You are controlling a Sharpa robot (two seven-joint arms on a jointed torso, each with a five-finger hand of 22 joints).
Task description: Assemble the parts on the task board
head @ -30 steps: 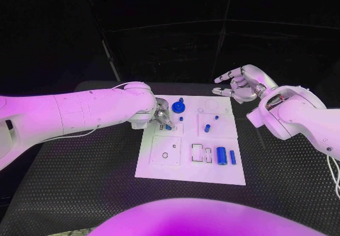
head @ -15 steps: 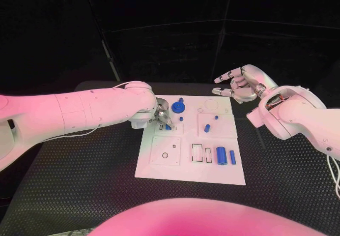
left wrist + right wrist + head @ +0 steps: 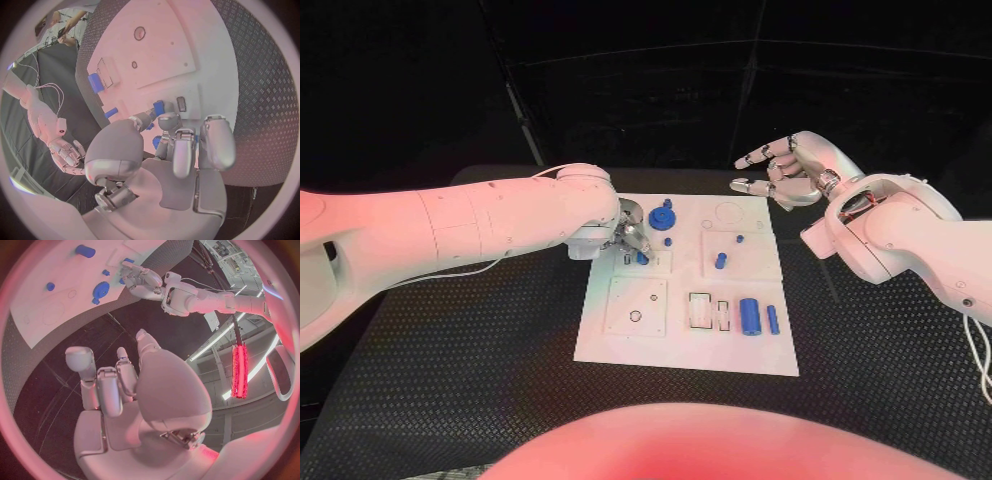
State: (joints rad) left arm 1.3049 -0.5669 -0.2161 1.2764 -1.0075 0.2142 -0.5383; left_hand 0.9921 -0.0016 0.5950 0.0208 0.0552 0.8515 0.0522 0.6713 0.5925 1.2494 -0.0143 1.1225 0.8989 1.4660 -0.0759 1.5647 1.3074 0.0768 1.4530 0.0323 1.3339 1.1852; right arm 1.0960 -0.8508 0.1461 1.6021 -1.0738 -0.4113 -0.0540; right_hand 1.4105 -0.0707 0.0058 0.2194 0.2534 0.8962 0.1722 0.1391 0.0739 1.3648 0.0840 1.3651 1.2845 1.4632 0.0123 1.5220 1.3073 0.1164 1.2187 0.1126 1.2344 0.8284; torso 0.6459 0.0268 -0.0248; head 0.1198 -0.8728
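The white task board (image 3: 678, 345) lies mid-table. My left hand (image 3: 629, 238) is down over its far left section, fingers curled in around a small blue part (image 3: 156, 142); another blue peg (image 3: 159, 106) stands in the board right at its fingertips (image 3: 167, 121). My right hand (image 3: 783, 172) hovers above the table beyond the board's far right corner, fingers spread and holding nothing. On the board are a round blue knob (image 3: 661, 213), a blue peg (image 3: 721, 261), a blue cylinder (image 3: 751, 316) and a thin blue bar (image 3: 773, 319).
Black ribbed table (image 3: 459, 350) surrounds the board on all sides. Empty recesses (image 3: 636, 316) mark the board's near left panel. The right forearm (image 3: 906, 245) stretches over the table to the board's right.
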